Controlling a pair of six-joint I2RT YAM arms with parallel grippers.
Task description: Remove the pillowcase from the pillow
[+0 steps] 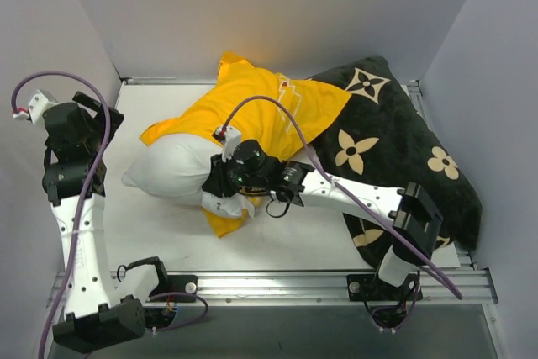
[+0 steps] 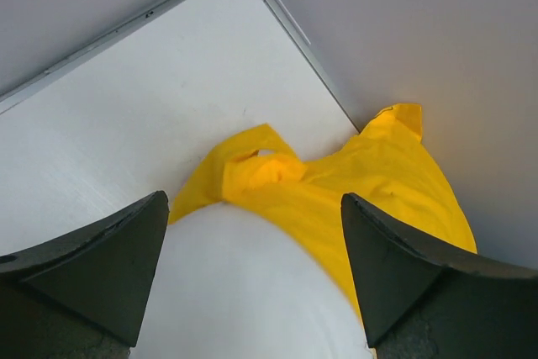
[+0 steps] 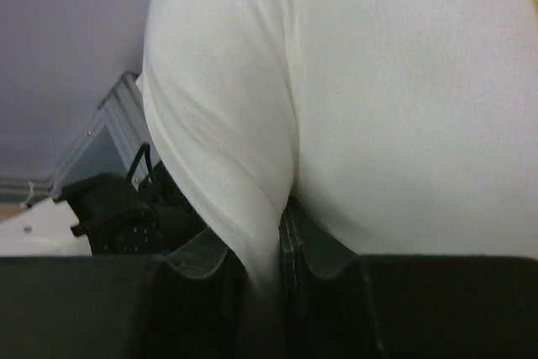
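The white pillow [image 1: 168, 166] sticks out to the left of the bright yellow pillowcase [image 1: 261, 102], which still covers its far right part. My right gripper [image 1: 220, 197] is at the pillow's near edge, beside a yellow corner of the case. In the right wrist view the right gripper [image 3: 265, 250] is shut on a fold of the white pillow [image 3: 252, 149]. My left gripper [image 1: 102, 115] is raised at the far left. In the left wrist view the left gripper [image 2: 252, 241] is open and empty, with the pillow [image 2: 244, 292] and the pillowcase [image 2: 336, 182] beyond it.
A large black pillow with tan flower marks [image 1: 403, 149] lies at the right, partly under the pillowcase and the right arm. Grey walls close in the back and both sides. A metal rail [image 1: 277, 283] runs along the near edge.
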